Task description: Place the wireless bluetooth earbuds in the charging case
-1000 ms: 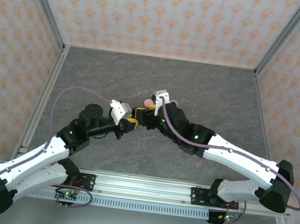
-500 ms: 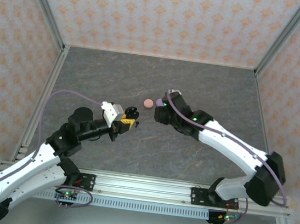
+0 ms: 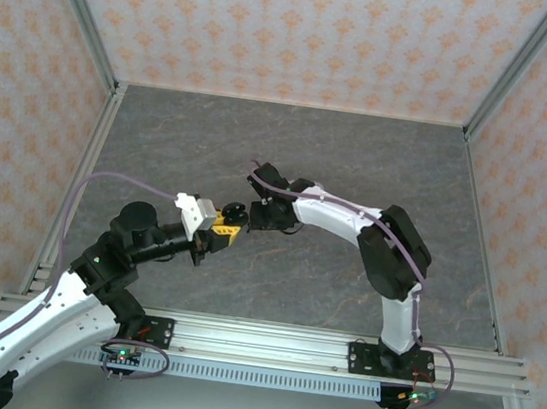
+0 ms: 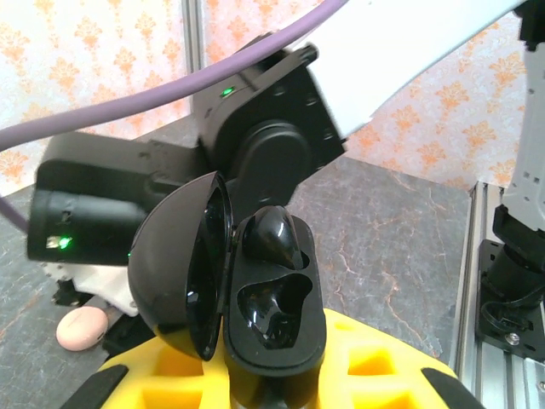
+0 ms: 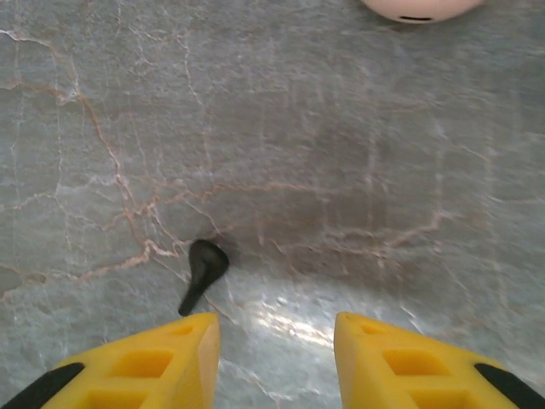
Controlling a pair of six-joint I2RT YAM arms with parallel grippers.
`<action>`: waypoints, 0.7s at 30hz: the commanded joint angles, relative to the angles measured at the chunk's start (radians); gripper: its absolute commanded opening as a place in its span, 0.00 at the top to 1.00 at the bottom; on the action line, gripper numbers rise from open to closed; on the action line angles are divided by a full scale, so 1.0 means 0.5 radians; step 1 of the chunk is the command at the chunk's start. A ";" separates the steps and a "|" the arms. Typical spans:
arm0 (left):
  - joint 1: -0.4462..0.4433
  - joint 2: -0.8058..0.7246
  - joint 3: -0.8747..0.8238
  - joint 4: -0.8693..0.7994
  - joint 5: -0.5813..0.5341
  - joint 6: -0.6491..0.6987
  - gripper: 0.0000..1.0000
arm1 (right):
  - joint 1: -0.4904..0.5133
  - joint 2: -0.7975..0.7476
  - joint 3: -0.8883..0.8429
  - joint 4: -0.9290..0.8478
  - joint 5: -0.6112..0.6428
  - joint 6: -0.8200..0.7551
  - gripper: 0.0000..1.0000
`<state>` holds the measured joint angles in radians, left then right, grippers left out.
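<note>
Over on the left, the left gripper [image 4: 272, 394] is clamped tight on the bottom of a black charging case [image 4: 285, 336], its yellow fingers pressing on either side of the base and holding it up off the table [image 3: 379, 168]. The case is glossy and rounded, standing upright and open, with its domed lid [image 4: 183, 273] swung out to the left. Inside, one black earbud [image 4: 272, 240] sits in the upper socket, shiny and bean-shaped. The lower socket [image 4: 271, 305] is a bare, dark hollow.

Just right of the case, close behind it from the left wrist's angle, the black wrist of the right arm [image 4: 264, 145] is bent down toward the table with two small green lights glowing on it.

The right gripper [image 5: 274, 328] hangs over the grey marbled surface with its yellow fingers spread apart and nothing between them. A second black earbud [image 5: 204, 264] lies loose on the table just ahead of its left-hand finger: a tiny round head with a short stem slanting back toward that finger, not touching it. Farther off sits a pale pink round case [image 5: 419, 7] with a dark slit on its edge.
</note>
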<state>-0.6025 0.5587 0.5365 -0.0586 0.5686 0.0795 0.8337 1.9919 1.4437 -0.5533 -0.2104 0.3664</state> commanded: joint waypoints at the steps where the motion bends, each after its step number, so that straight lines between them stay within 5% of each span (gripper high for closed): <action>1: -0.013 -0.042 0.047 -0.005 0.050 0.040 1.00 | 0.023 0.102 0.123 -0.042 -0.042 -0.004 0.61; 21: -0.013 -0.021 0.057 -0.031 0.029 0.068 1.00 | 0.103 0.388 0.365 -0.205 0.025 -0.055 0.77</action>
<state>-0.6025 0.5503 0.5365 -0.0639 0.5690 0.0883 0.8745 2.1593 1.6142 -0.6060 -0.2085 0.3466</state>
